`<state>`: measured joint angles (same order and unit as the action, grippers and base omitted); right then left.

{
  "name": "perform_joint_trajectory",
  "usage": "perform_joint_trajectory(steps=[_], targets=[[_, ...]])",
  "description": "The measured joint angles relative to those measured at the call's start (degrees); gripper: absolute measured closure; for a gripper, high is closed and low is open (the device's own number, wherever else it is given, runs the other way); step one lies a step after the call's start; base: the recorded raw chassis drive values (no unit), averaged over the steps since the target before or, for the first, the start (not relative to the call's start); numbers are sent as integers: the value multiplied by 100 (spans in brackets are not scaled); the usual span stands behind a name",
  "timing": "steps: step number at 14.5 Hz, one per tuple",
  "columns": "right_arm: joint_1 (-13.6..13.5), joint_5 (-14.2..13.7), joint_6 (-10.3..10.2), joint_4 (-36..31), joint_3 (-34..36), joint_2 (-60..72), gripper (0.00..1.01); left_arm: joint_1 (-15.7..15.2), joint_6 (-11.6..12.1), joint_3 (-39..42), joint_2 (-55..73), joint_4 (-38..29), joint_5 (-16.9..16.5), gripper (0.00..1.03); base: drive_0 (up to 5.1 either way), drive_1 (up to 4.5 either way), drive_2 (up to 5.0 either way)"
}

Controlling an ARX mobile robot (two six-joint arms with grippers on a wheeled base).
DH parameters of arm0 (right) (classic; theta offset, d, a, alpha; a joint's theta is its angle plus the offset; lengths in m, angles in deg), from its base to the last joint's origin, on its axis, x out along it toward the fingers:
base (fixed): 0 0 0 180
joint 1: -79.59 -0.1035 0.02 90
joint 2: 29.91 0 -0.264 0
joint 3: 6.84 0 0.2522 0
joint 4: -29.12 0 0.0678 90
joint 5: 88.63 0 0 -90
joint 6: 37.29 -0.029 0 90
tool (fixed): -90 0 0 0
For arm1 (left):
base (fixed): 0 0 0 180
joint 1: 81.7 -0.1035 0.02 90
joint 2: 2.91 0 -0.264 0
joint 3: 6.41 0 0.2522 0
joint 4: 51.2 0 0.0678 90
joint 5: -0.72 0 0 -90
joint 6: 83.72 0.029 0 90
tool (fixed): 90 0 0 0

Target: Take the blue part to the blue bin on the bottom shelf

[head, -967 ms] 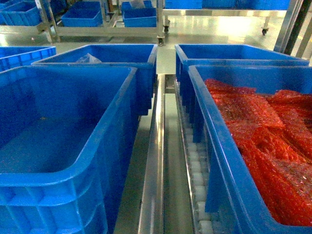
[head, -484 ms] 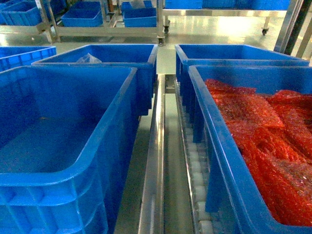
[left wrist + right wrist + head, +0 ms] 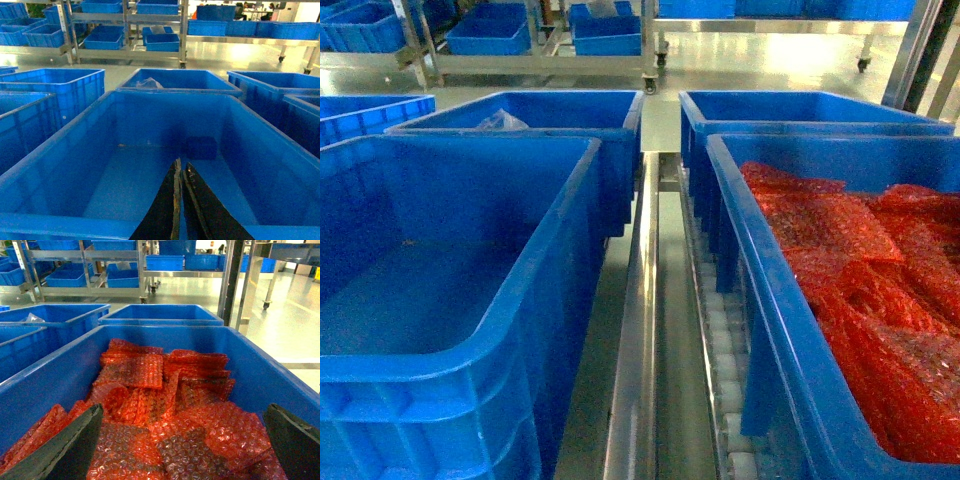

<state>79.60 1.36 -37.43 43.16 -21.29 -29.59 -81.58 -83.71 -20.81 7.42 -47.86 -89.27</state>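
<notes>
The blue part [image 3: 202, 148], a small dark-blue block, lies on the floor of the blue bin [image 3: 60, 150] at the far wall, at about 1 o'clock from the left end effector [image 3: 180, 172] in the left wrist view. That end effector hangs over the bin's near rim with its two dark fingers pressed together, holding nothing. The right end effector [image 3: 182, 432] stands wide open over a second blue bin [image 3: 250, 365] filled with red bubble-wrap bags [image 3: 150, 405], its fingers at 7 and 5 o'clock in the right wrist view, gripping nothing. In the head view the two bins flank the bottom shelf's steel centre divider [image 3: 635, 360], with white rollers [image 3: 725, 360] just right of it.
</notes>
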Motion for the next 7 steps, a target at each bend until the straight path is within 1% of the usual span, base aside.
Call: perform_joint_trajectory(steps=[3, 4, 5, 7], targets=[[0, 0, 0, 0, 0, 0, 3, 0, 0, 0, -55, 48, -2, 101, 0, 0, 0], [0, 0, 0, 0, 0, 0, 3, 0, 0, -4, -518, 782, 4, 101, 0, 0, 0], [0, 2, 0, 0, 0, 0, 3, 0, 0, -4, -975, 1075, 7, 101, 0, 0, 0], [0, 2, 0, -7, 0, 0, 3, 0, 0, -4, -970, 1102, 7, 101, 0, 0, 0]])
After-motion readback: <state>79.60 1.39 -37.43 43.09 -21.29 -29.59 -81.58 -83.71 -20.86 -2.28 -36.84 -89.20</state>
